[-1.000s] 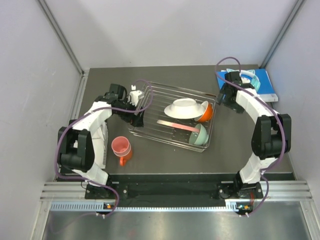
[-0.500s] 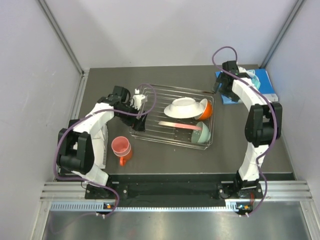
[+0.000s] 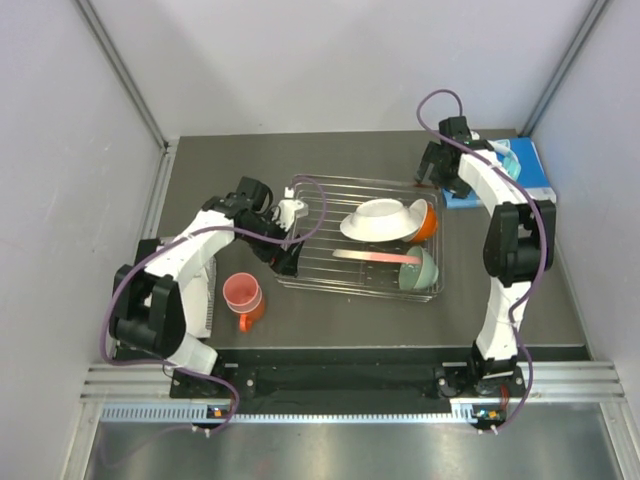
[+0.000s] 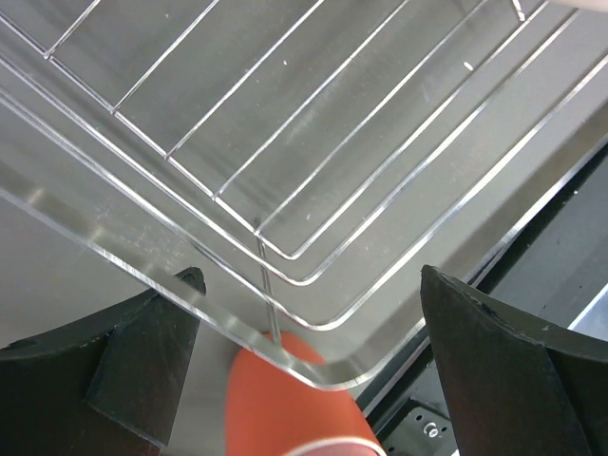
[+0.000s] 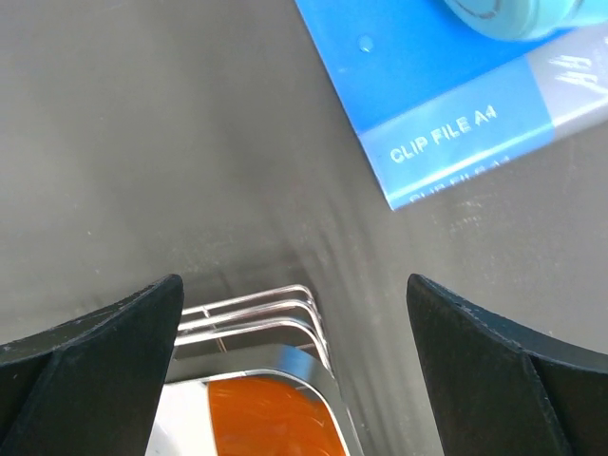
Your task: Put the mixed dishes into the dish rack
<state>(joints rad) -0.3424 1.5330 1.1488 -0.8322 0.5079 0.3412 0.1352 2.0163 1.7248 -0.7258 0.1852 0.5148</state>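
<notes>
With the left gripper (image 3: 284, 258) spread wide and empty over the rack (image 3: 350, 290) corner, the mug (image 4: 285, 404) between its fingers looks light, rigid and slick, so it is best pinched across the rim.

- Where's the rack?
- The silver wire dish rack (image 3: 318, 240) sits mid-table, slightly skewed.
- What's in it?
- All at its right end: a white plate (image 3: 378, 218) leaning on an orange bowl (image 3: 429, 222), a mint-green bowl (image 3: 421, 270) on edge, and a pink-rimmed plate (image 3: 372, 256) between.
- And outside?
- A pink tumbler (image 3: 242, 292), seemingly nested in the orange mug (image 3: 247, 321), stands upright just left of the rack.
</notes>
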